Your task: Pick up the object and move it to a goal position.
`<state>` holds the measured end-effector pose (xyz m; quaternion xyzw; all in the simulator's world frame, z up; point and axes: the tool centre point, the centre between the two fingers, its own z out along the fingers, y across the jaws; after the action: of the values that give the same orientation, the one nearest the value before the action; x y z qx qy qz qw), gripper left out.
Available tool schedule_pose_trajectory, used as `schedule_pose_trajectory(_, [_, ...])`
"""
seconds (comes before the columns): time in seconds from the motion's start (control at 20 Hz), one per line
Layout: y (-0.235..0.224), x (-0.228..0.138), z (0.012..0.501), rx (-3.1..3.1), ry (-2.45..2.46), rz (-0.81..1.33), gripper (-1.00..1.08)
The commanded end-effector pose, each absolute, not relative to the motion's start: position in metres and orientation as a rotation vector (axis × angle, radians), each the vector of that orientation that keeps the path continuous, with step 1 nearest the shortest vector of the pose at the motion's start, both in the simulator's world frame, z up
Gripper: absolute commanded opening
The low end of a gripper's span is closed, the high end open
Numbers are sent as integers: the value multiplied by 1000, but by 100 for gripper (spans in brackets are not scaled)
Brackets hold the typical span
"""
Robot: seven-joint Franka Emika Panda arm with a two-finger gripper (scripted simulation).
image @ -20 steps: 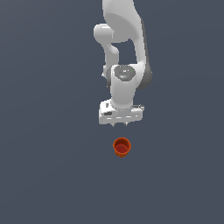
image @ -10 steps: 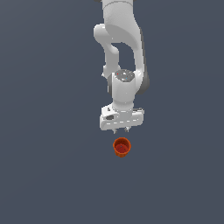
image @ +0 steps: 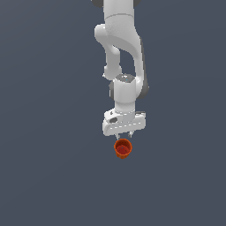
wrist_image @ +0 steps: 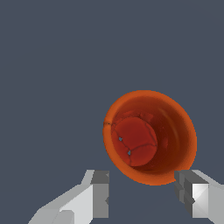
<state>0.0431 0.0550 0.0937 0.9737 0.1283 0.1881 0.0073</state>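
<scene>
The object is a small orange-red cup (image: 123,148) standing upright on the dark floor, with its darker hollow facing up. My white gripper (image: 123,137) hangs just above its rim, fingers pointing down. In the wrist view the cup (wrist_image: 148,136) fills the middle of the picture. The two fingertips (wrist_image: 101,192) stand wide apart on either side of its near rim. The gripper (wrist_image: 146,194) is open and holds nothing.
A plain dark grey-blue floor (image: 53,176) spreads all around the cup. The white arm (image: 121,48) rises straight above the gripper. No other object shows.
The arm has come down toward the cup, closing the gap between the fingertips and the rim. The cup has not moved.
</scene>
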Motion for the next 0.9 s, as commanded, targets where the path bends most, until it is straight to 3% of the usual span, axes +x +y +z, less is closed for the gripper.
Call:
schedule_pose_trajectory(0.0, [58, 47, 92, 3028, 430, 656, 28])
schedule_pose_trajectory(0.85, [79, 57, 88, 2922, 572, 1017, 28])
